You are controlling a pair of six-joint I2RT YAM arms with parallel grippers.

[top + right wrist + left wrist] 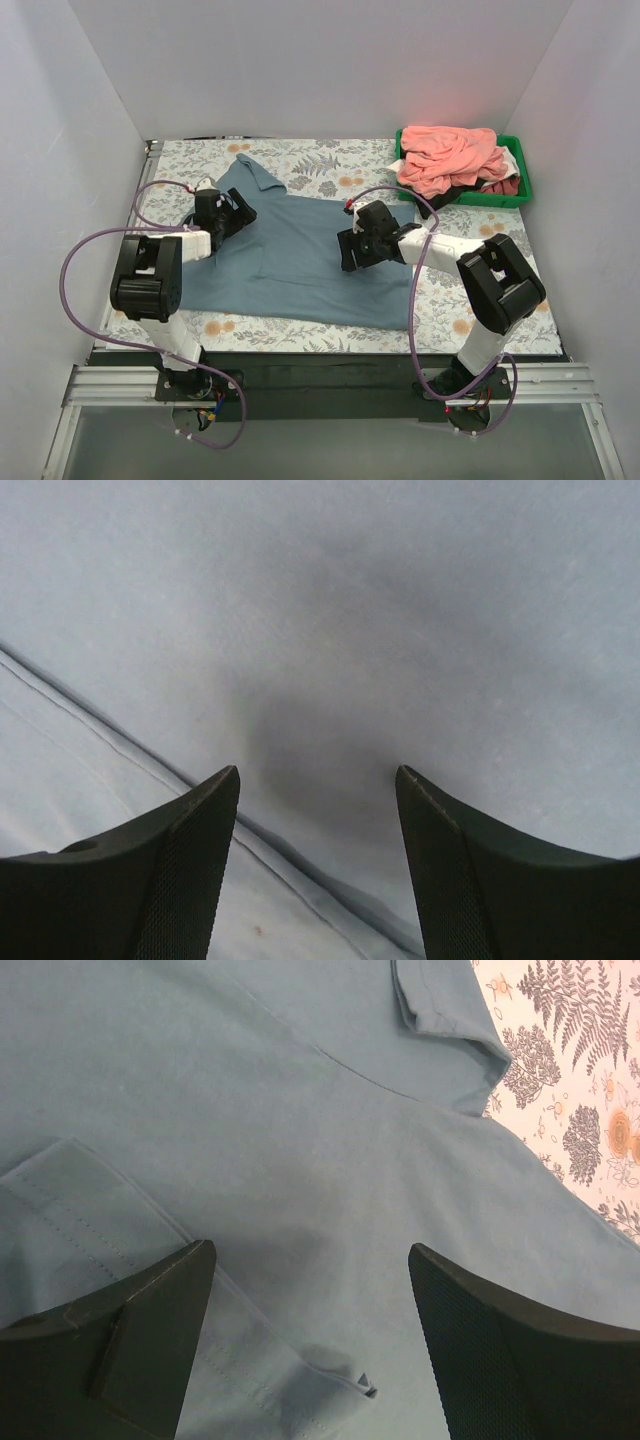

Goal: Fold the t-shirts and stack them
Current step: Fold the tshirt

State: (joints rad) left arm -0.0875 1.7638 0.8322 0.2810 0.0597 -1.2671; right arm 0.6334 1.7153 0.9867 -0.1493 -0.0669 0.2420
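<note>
A large grey-blue t-shirt [300,255] with a collar lies spread flat on the floral table cover [330,165]. My left gripper [222,218] hovers over its left shoulder, jaws open, nothing between them; below it lies a folded sleeve hem [300,1380] and the collar [445,1020]. My right gripper [352,245] stands open over the shirt's right half, just above a fold seam [120,745]. More t-shirts, salmon-pink [450,155] on top with white and dark red pieces, are heaped in a green bin [520,190] at the back right.
White walls close in the table on three sides. Purple cables [90,250] loop from both arms. The floral cover shows round the shirt's edges [590,1110].
</note>
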